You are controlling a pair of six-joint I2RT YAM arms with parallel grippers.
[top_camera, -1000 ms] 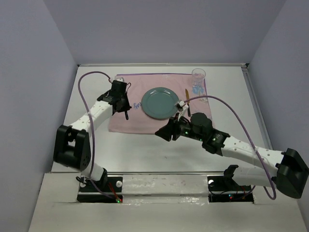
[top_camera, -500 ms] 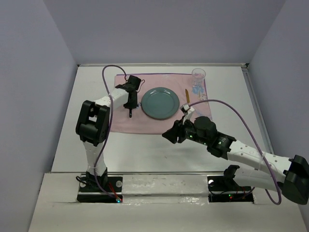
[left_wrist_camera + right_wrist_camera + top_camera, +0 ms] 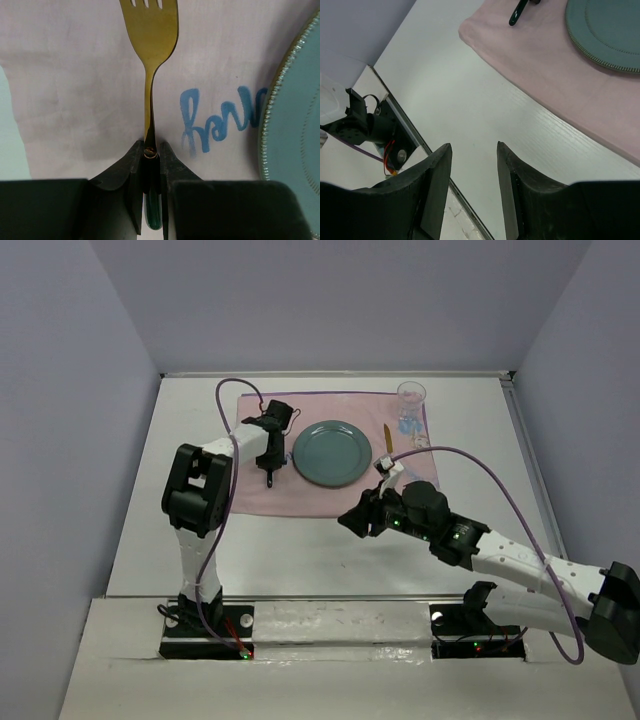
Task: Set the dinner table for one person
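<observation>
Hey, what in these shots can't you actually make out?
1. Left wrist view: the fork has its tine tips cut off by the top edge; the left gripper hides most of its handle.
2. Left wrist view: the plate runs off the right edge and covers the end of the blue print.
3. Top view: the utensil beside the glass is too small to identify.

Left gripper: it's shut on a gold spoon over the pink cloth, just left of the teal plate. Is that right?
Not quite: it is a fork, not a spoon. The left wrist view shows tines at the end of the gold fork. The rest holds: its handle is clamped in the left gripper, over the pink cloth, just left of the teal plate.
</observation>
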